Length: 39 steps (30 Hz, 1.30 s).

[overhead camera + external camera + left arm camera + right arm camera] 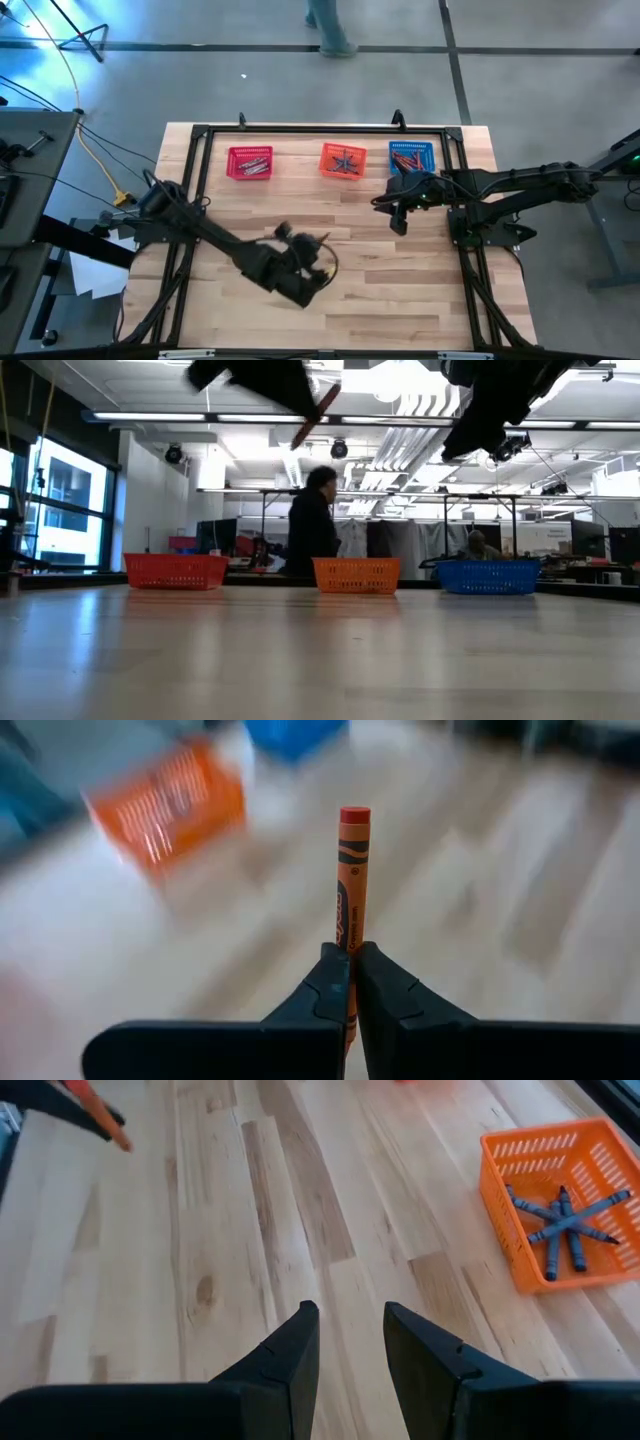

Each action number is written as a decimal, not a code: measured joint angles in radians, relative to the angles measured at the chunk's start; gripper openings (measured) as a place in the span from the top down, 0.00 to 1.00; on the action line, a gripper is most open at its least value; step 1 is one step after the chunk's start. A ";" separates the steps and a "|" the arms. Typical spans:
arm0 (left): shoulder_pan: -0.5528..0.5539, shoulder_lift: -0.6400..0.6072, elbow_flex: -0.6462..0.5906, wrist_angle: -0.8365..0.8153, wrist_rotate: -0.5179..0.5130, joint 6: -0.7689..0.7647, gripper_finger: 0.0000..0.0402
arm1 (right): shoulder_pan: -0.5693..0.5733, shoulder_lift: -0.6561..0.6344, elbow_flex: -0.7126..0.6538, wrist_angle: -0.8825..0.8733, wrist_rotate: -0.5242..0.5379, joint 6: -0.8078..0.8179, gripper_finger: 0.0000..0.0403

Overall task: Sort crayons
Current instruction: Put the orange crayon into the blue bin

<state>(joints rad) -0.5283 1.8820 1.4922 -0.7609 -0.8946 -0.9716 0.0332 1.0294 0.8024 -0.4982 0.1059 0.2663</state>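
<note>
- Pale wood-plank table (360,300) carries three mesh baskets: red (249,162), orange (342,160), blue (411,156).
- Left gripper (350,988) pinches one paper-wrapped orange crayon (351,880) (upright).
- Right gripper (350,1342) gapes, holding nothing.

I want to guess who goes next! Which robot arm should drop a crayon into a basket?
Probably the right, after a handover: the left gripper is shut on an orange crayon above the table. The right gripper is open, holding nothing.

From my left wrist camera, the orange basket (165,808) and blue basket (295,734) are smeared, the blue one cropped. The crayon's (351,900) lower end disappears, apparently, between the left claw's (351,985) fingers.
</note>
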 joint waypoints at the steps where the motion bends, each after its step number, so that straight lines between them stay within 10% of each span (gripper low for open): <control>1: 0.012 0.000 0.018 0.030 -0.046 0.063 1.00 | 0.003 0.000 0.000 0.010 0.000 0.005 0.73; 13: 0.072 -0.002 0.026 0.482 -0.168 0.547 1.00 | 0.175 0.000 0.000 0.262 0.010 -0.111 0.73; 24: 0.070 -0.002 0.026 0.619 -0.190 0.706 1.00 | 0.285 0.029 0.000 0.452 0.223 -0.178 0.73; 39: 0.083 -0.001 0.025 0.649 -0.191 0.793 1.00 | 0.288 0.130 0.000 0.589 0.236 -0.241 0.73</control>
<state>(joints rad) -0.4458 1.8809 1.5169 -0.1117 -1.0853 -0.1787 0.3210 1.1591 0.8028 0.0913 0.3416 0.0250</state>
